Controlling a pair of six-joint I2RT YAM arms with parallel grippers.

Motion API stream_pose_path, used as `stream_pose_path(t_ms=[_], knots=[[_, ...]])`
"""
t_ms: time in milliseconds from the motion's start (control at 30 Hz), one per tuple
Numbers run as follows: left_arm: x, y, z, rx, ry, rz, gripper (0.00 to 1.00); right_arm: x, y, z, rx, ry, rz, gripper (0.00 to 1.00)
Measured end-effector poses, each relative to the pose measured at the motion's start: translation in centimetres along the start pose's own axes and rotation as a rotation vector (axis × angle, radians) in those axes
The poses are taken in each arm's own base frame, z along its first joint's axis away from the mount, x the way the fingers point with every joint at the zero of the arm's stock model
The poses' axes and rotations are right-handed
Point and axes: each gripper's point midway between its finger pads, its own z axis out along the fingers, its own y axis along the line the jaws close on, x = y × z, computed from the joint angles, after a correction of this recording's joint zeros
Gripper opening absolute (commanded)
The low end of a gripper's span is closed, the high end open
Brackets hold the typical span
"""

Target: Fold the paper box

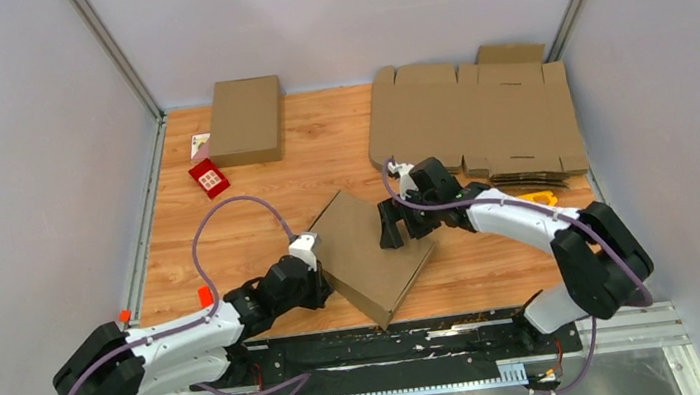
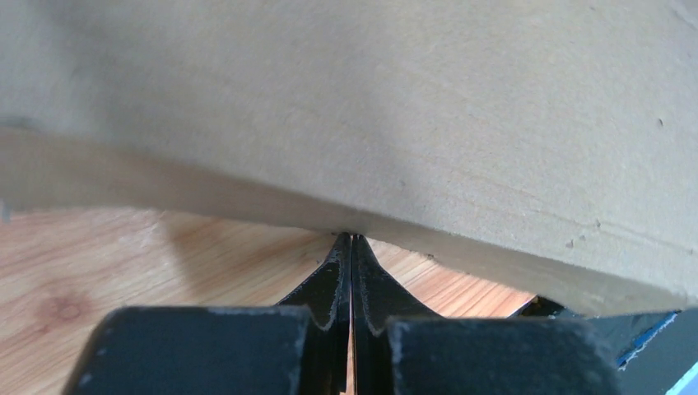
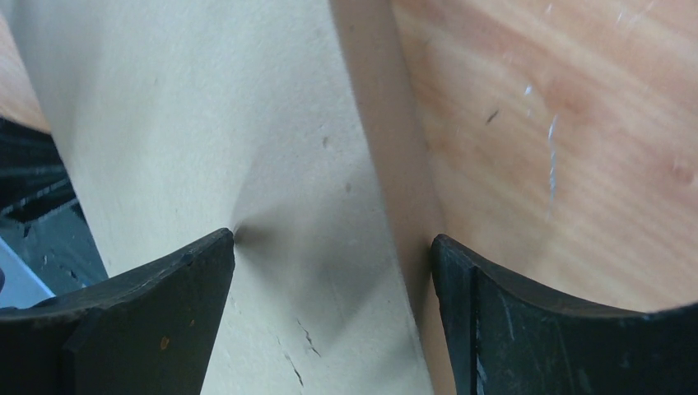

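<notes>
Wooden table (image 1: 320, 151), paper box (image 1: 373, 255) angled diagonally, left fingers (image 2: 333, 280) pressed together, right fingers (image 3: 165, 304) spread.

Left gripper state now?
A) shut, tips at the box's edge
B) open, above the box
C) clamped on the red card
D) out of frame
A: in the left wrist view the left gripper has its jaws pressed together, with the tips against the edge of the paper box.
</notes>
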Motion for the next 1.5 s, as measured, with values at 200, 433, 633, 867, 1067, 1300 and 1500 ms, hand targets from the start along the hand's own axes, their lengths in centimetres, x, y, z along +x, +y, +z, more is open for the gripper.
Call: stream_pose_path(t_ms=[200, 433, 633, 867, 1067, 1300, 1500], knots=[[-0.7, 0.9, -1.1, -0.041, -0.028, -0.015, 0.0, 1.4, 1.1, -1.9, -0.019, -0.014, -0.009, 0.92], [-2.7, 0.6, -2.7, -0.036, -0.093, -0.047, 0.0, 0.5, 2.0, -3.2, -0.038, -0.061, -0.019, 0.93], [-1.7, 2.5, -2.8, -0.108, -0.052, -0.078, 0.0, 0.6, 2.1, -3.2, -0.042, -0.054, -0.008, 0.94], [-1.1, 3.2, -2.9, -0.14, -0.027, -0.108, 0.0, 0.5, 1.7, -3.5, -0.021, -0.055, -0.002, 0.9], [-1.2, 2.5, -1.9, -0.114, -0.021, -0.133, 0.0, -0.3, 0.6, -3.1, -0.011, -0.068, 0.029, 0.67], [-1.4, 1.9, 0.3, -0.092, -0.021, -0.145, 0.0, -0.2, -0.5, -1.7, -0.032, -0.06, 0.092, 0.47], [-2.4, 0.9, 2.0, -0.034, -0.06, -0.152, 0.0, 0.3, -0.8, -0.8, -0.057, -0.062, 0.106, 0.45]])
